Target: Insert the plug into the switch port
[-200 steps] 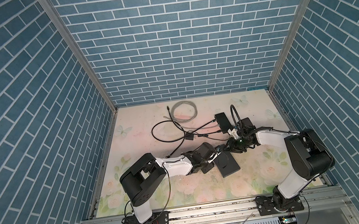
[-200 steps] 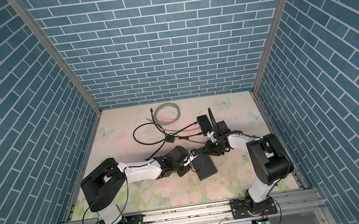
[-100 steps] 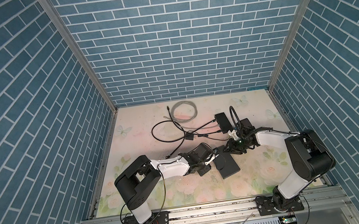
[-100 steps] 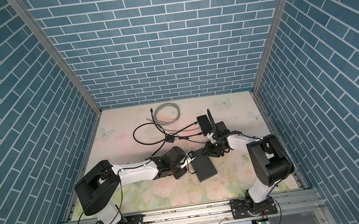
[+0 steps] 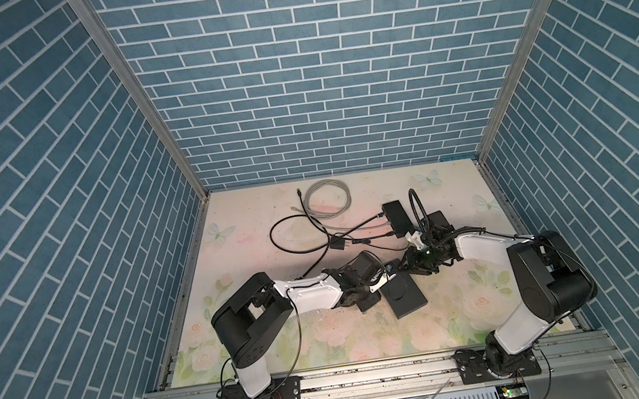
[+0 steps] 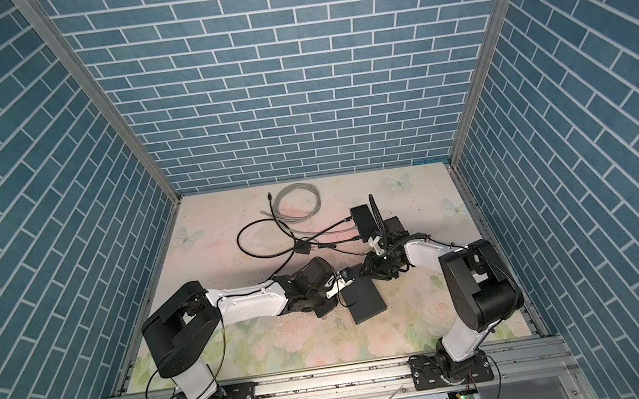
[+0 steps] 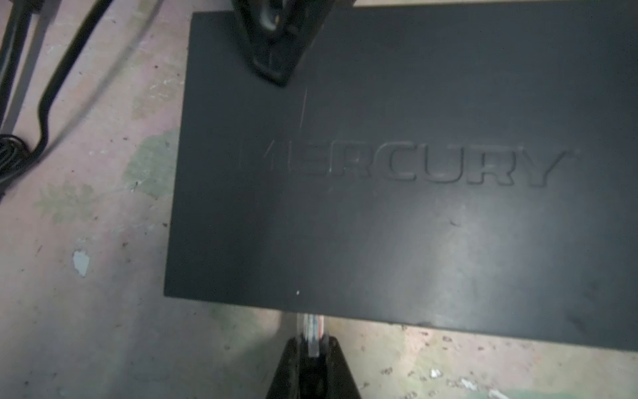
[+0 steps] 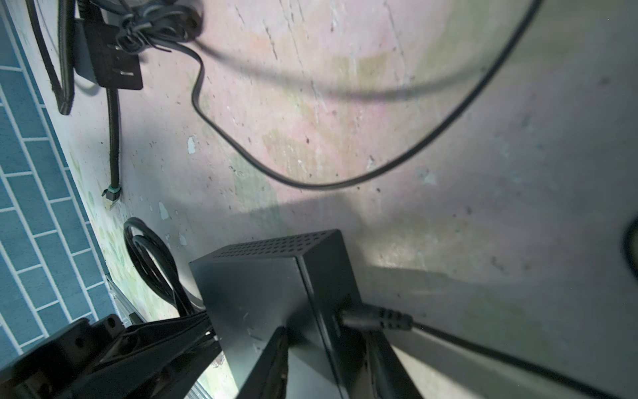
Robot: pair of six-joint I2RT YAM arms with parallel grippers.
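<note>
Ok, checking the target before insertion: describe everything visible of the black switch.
The switch is a flat, matte black box embossed MERCURY, lying on the floral table. One short end is perforated. A power lead enters one long edge, gripped there by the right pincer; the left pincer holds a clear plug at the opposite edge.

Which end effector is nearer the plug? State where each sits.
Left. The left end effector grips the plug at one edge of the switch; the right end effector clamps the opposite edge.
</note>
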